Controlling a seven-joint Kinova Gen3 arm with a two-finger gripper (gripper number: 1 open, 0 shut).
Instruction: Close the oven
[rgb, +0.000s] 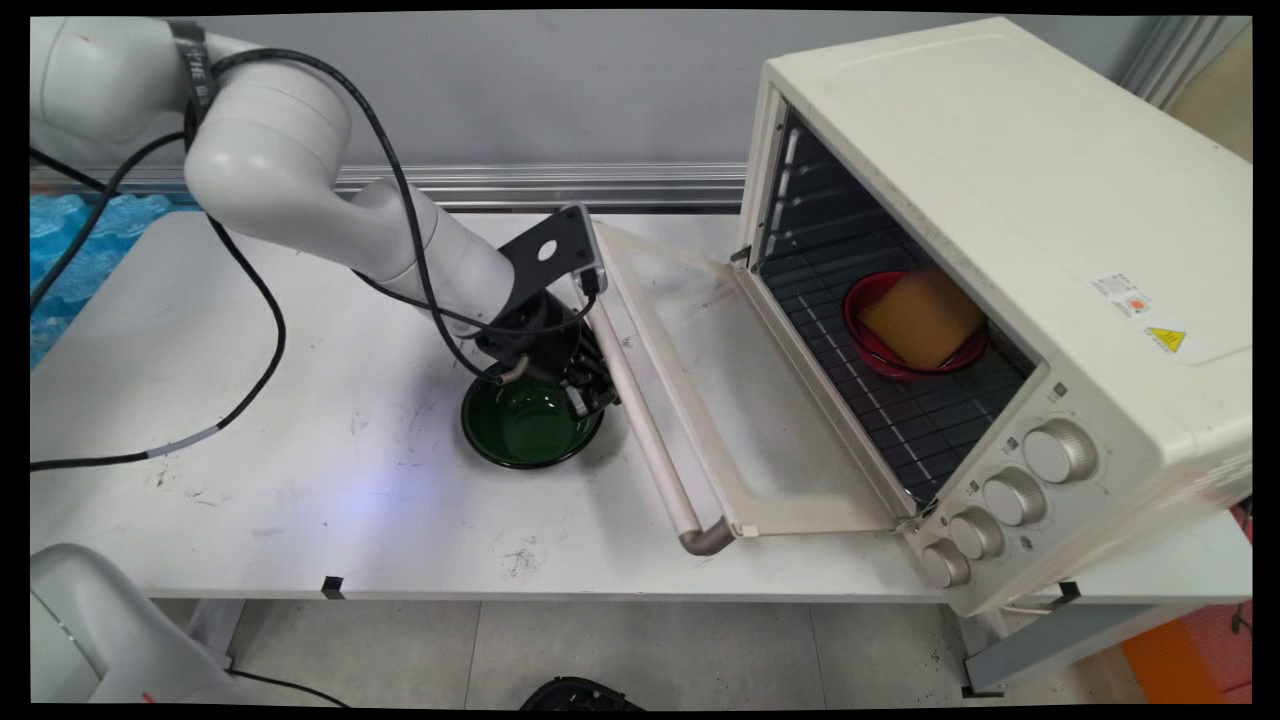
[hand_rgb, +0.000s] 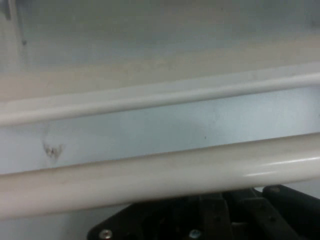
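White arm links reach in from the left and bring the pincer (rgb: 592, 392) down low over the worktop (rgb: 300, 500), right at the far-right rim of a green bowl (rgb: 528, 425) that sits under and just to the left of it. Nothing can be seen inside the bowl. Whether the pincer is released or clenched cannot be told: the main view shows only a dark mass of linkage there, and the hand view shows just the base of that linkage at its bottom edge.

Immediately to the right of the pincer lies the long cream handle bar (rgb: 640, 420) of the oven door (rgb: 740, 400); in the hand view this bar (hand_rgb: 160, 175) runs across close in front of the pincer, so the two are just beside each other, perhaps touching, though contact is not clear. The door is dropped fully open, hanging flat toward the pincer.

Further right stands the cream toaster oven (rgb: 1000, 250) with its knobs (rgb: 1010, 495) on the near side. On the wire rack inside it rests a red bowl (rgb: 880, 340), well apart from the pincer, with a yellowish sponge-like block (rgb: 922, 315) lying in it.

As things lie, the door is open, the red bowl and block are inside the oven, and the green bowl is out on the worktop.
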